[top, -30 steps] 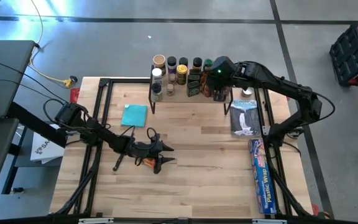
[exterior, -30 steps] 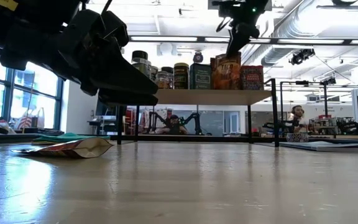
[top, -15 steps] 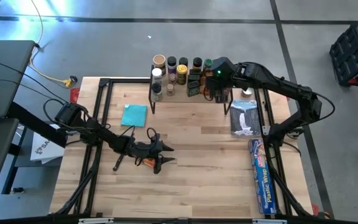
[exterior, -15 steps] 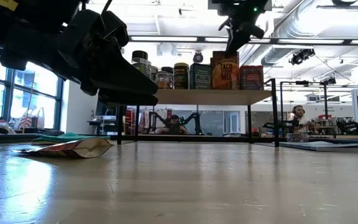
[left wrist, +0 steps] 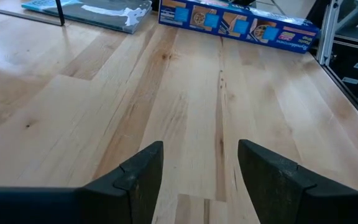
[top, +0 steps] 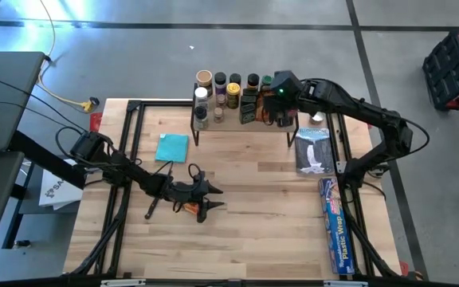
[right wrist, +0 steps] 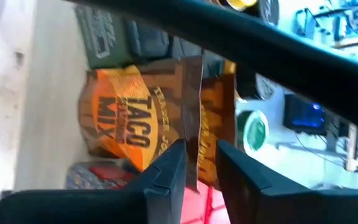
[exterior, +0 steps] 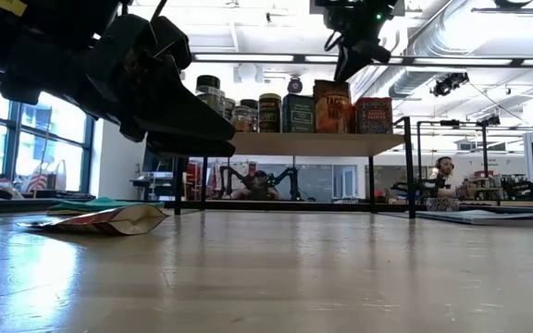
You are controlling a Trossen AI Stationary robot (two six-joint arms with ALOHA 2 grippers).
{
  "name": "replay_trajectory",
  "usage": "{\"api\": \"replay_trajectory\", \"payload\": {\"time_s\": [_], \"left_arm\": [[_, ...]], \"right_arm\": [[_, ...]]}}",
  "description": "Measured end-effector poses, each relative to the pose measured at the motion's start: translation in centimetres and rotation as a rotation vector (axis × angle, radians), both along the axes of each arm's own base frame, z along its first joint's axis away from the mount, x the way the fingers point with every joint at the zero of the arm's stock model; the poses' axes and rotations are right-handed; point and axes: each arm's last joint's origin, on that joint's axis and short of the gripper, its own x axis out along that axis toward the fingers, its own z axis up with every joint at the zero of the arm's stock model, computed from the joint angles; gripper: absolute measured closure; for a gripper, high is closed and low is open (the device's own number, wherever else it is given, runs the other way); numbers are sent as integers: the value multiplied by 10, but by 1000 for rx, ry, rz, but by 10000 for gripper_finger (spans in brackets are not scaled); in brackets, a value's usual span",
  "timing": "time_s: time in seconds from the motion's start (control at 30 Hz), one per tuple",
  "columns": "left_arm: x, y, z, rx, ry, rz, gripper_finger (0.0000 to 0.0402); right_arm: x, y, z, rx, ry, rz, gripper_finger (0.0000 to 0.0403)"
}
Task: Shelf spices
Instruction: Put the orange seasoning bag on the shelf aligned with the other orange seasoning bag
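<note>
Spices (top: 229,97) crowd the wooden shelf (exterior: 303,144) — one orange packet (exterior: 109,220) flat on the table.

Count. Shelf (exterior: 313,143): one, under my right pincer (right wrist: 199,163). On it:
- round jars (top: 204,78): roughly ten
- red box (exterior: 374,115): one
- dark tins (exterior: 297,113): three

Orange packets: three, two taco packets (right wrist: 129,118) at my right pincer and another packet (exterior: 109,220) under my left pincer (left wrist: 201,180). Blue box (left wrist: 238,25): one, ahead of my left pincer.

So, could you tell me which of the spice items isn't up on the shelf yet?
The orange packet lying flat on the table under the left gripper; every other spice stands on the shelf.
</note>
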Motion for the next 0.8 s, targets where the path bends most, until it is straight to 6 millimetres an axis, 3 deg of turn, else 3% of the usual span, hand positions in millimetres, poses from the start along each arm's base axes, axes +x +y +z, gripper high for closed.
{"api": "replay_trajectory", "payload": {"time_s": [0.27, 0.5, 0.8], "left_arm": [[0, 0, 0, 0, 0, 0, 197], [0, 0, 0, -1, -1, 0, 197], [1, 0, 2, -9, -22, 0, 197]], "right_arm": [[4, 13, 2, -131, 50, -59, 304], [12, 46, 7, -311, 100, -83, 304], [20, 85, 8, -348, 43, -38, 304]]}}
